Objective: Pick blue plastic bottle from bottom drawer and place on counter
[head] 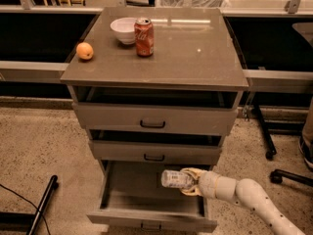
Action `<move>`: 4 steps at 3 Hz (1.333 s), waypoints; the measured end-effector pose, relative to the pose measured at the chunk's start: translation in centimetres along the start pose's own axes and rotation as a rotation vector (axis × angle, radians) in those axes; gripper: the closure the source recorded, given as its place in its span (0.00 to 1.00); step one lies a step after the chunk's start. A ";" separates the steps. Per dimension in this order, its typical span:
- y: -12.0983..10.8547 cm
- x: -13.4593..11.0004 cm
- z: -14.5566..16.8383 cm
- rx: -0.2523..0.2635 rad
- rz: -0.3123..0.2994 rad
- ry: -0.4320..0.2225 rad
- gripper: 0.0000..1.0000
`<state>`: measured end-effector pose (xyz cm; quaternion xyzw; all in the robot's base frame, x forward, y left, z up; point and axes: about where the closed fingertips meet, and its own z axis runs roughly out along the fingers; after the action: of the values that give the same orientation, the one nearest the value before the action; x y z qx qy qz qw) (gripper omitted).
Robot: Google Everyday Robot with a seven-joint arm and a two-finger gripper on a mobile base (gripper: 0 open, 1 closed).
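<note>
The blue plastic bottle (176, 178), small, clear and crinkled, lies sideways in my gripper (191, 181), which is shut on it. The white arm reaches in from the lower right. The bottle hangs above the right part of the open bottom drawer (122, 199), a little below the middle drawer's front. The drawer's floor looks bare. The counter (195, 53) is the flat grey-brown top of the cabinet, well above the gripper.
On the counter stand a red soda can (144, 36), a white bowl (123, 30) and an orange (84, 51), all at the left. The top drawer (152, 119) and middle drawer (154, 152) are slightly open. Chair legs (274, 155) stand at the right, a dark bar (43, 204) at the lower left.
</note>
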<state>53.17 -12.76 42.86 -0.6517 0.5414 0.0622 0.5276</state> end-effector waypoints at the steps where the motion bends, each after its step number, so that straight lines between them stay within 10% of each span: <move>1: -1.1 -5.0 -0.8 -0.131 -0.075 -0.048 1.00; 3: -5.4 -16.6 -11.3 -0.290 -0.407 0.075 1.00; 4: -6.4 -17.3 -13.6 -0.265 -0.437 0.133 1.00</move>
<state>44.40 -12.89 64.07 -0.8191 0.4084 -0.0260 0.4019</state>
